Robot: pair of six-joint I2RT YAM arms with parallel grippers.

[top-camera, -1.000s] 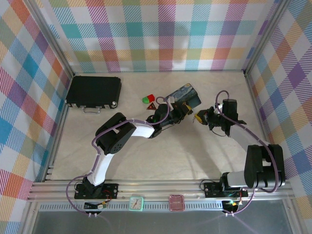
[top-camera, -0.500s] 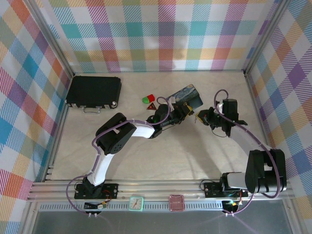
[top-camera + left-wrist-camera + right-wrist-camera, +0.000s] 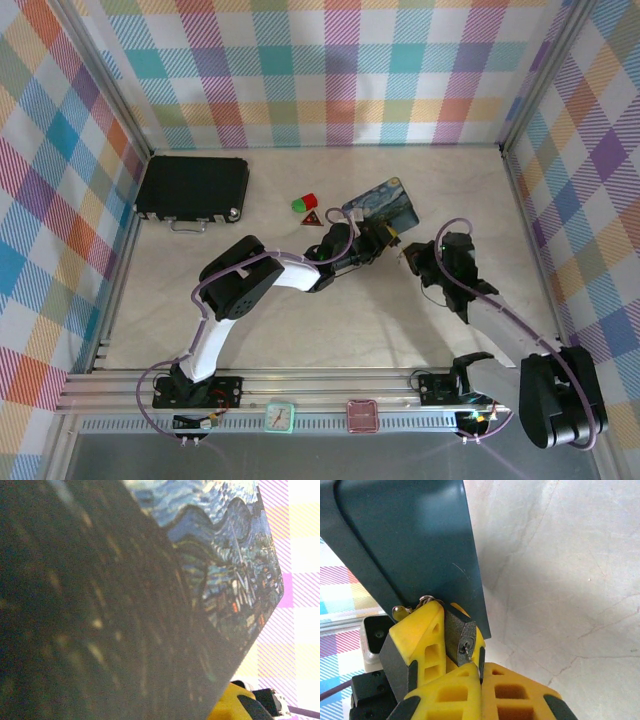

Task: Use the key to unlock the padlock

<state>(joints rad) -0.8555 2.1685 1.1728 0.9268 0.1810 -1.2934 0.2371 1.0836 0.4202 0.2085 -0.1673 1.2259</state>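
Just at 6 o'clock of the blue tin (image 3: 382,198), grips the padlock (image 3: 462,642) tight in the left gripper (image 3: 388,236), keyhole turned toward 4 o'clock, likely to face the right gripper (image 3: 480,674), closed tip to tip just beside it, the key too hidden to confirm.

Blue painted tin (image 3: 384,200) lies right of black case (image 3: 193,187).

Pale marbled tabletop (image 3: 300,320), carrying: black case (image 3: 193,186) in the far-left corner; green block (image 3: 299,206) and red block (image 3: 311,200) together near mid-table; red-and-black triangle (image 3: 313,216) just beside them; blue painted tin (image 3: 385,199) to their right.
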